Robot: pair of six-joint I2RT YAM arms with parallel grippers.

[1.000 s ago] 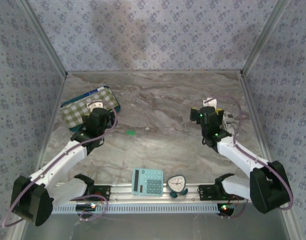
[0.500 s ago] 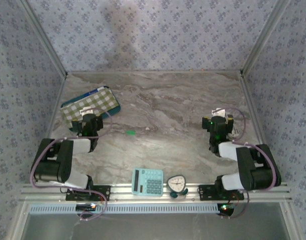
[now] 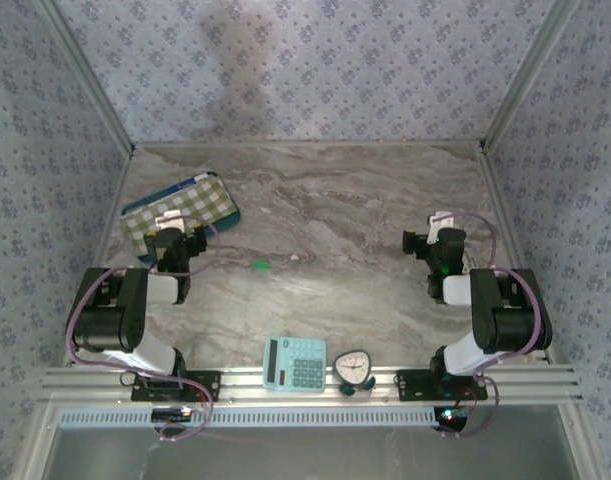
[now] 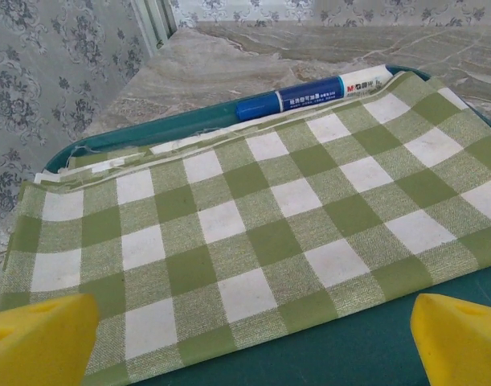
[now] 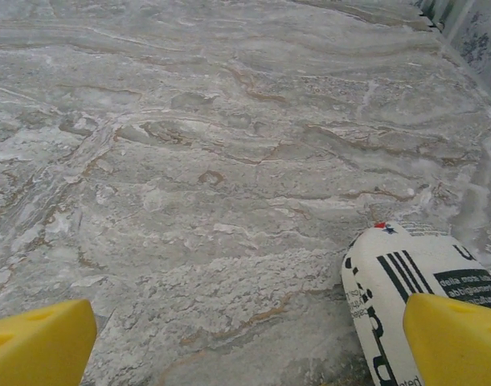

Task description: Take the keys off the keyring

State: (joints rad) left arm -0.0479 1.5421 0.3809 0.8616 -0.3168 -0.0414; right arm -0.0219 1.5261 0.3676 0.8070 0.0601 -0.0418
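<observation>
1 tray (image 4: 333, 358) | 1 cloth (image 4: 253, 233) | 1 pen (image 4: 309, 96) | 1 calculator (image 3: 295, 363) | 1 clock (image 3: 353, 368)

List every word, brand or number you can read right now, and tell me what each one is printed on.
"M&G": on the white end of the marker lying behind the checked cloth.
Marker's blue barrel: a line of white print, too small to read.
White packet with black stripes: small black print, too blurred to read.
Calculator keys: too small to read.
Clock face: too small to read.
</observation>
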